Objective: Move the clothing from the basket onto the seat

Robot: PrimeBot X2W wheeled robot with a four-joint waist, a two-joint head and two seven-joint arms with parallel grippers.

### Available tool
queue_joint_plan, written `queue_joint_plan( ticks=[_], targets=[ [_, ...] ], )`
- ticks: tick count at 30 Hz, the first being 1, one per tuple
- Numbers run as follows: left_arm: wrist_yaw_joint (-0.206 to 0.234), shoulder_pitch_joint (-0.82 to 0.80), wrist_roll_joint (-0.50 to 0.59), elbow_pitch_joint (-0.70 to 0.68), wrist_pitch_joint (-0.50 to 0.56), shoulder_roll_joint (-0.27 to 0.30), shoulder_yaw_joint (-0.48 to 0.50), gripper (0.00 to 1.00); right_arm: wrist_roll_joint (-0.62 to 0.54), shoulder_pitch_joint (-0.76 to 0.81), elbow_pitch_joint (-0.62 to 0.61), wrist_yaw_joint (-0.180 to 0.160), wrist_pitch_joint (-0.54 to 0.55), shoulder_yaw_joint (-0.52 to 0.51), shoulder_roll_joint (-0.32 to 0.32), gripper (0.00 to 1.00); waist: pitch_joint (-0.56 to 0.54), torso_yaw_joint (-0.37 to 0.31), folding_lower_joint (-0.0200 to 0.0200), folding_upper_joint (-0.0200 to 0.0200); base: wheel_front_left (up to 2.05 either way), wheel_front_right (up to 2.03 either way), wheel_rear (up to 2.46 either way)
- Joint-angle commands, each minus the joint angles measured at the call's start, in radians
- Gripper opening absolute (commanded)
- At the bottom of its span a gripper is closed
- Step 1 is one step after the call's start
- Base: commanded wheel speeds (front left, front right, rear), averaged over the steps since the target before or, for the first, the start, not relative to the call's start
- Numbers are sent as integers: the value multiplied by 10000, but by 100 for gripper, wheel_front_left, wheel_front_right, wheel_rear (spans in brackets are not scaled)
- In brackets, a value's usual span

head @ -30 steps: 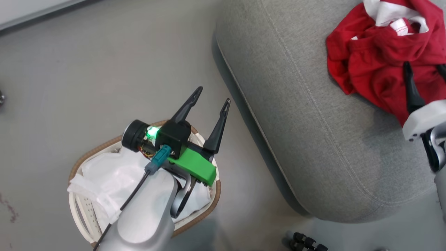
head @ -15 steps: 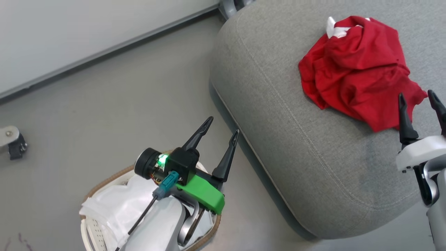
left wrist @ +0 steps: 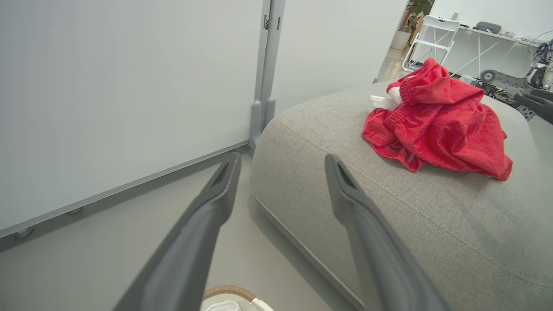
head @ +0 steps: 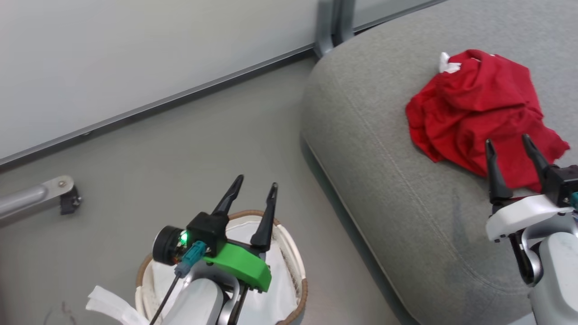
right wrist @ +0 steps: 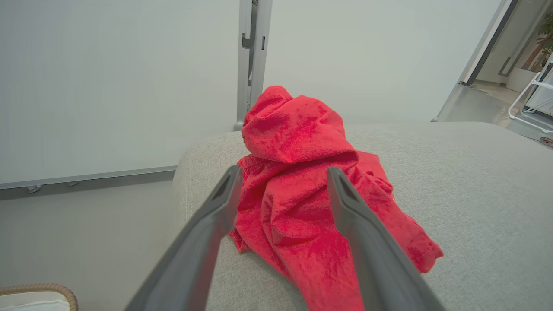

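Note:
The clothing lies as a crumpled red heap with a bit of white trim on the grey seat. My right gripper hovers open at the heap's near edge, holding nothing. In the right wrist view the clothing rises between and beyond the open gripper. My left gripper is open and empty above the basket, whose inside shows a white liner cloth. The left wrist view looks past the open gripper at the seat and the clothing.
A pale wall panel with a grey baseboard and an upright metal post stands behind the seat. A metal leg with a caster rests on the floor at far left. Grey floor separates basket and seat.
The head camera has tilted up, shifting the whole picture. My right gripper has drawn back from over the clothing to its near edge. Both grippers stay open.

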Motion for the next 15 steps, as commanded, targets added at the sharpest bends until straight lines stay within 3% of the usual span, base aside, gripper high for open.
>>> queue_joint_plan(
  ticks=[1, 15],
  targets=[
    [109, 223, 9, 33, 7, 46, 184, 100, 47, 105, -48, -14, 0, 99, 101, 100, -201, 705, 0, -1, 0, 0, 0],
    [782, 1204, 726, 97, 7, 43, 2627, 100, 33, 241, -173, -14, 0, 716, 1099, 100, -511, 2681, 0, -1, 0, 0, 0]
  ],
)
